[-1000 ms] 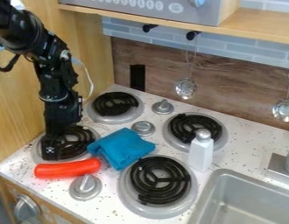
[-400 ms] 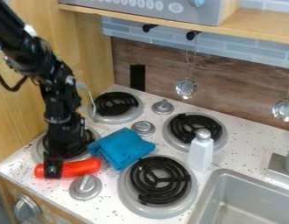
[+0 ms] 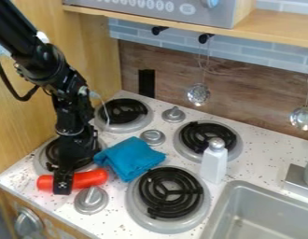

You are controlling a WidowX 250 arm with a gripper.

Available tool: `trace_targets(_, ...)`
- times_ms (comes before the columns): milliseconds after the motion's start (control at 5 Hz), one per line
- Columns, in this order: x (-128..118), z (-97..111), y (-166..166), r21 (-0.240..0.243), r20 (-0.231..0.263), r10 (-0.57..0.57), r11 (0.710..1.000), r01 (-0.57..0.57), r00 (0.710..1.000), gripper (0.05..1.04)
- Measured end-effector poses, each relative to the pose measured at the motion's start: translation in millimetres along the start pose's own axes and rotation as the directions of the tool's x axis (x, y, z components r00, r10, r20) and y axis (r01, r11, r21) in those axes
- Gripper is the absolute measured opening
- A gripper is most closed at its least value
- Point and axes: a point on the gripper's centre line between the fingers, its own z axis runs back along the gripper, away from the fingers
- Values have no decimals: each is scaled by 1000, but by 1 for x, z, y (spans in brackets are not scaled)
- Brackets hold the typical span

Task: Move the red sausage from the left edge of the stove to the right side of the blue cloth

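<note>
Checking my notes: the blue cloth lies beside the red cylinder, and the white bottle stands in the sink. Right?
Not quite: the camera view shows the white bottle on the counter, outside the sink. The blue cloth does lie beside the red cylinder.

Four burners (image 3: 171, 192), three stovetop knobs (image 3: 91, 199), two ladles (image 3: 198, 94), one cylinder (image 3: 90, 178), one cloth (image 3: 131, 158), one bottle (image 3: 213, 163)

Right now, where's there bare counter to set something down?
Best: counter between bottle, rear-right burner, backsplash, faucet base and sink. The visible sink floor looks bare too. Crowded: front left, where the gripper is at the red tube, with cloth, knob and left burner close by.
</note>
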Motion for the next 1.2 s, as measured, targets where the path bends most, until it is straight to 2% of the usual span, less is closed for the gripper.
trace_targets(200,7,-3,6,5,39,19,1000,-20,999,709)
trace_targets(400,7,-4,7,3,58,20,1000,-20,998,564)
trace_targets(800,4,-3,5,14,77,33,999,-34,996,560)
trace_targets(1000,1,0,-6,-5,79,90,996,-90,993,542)
trace_targets(1200,-7,38,-9,48,2,267,962,-267,964,542)
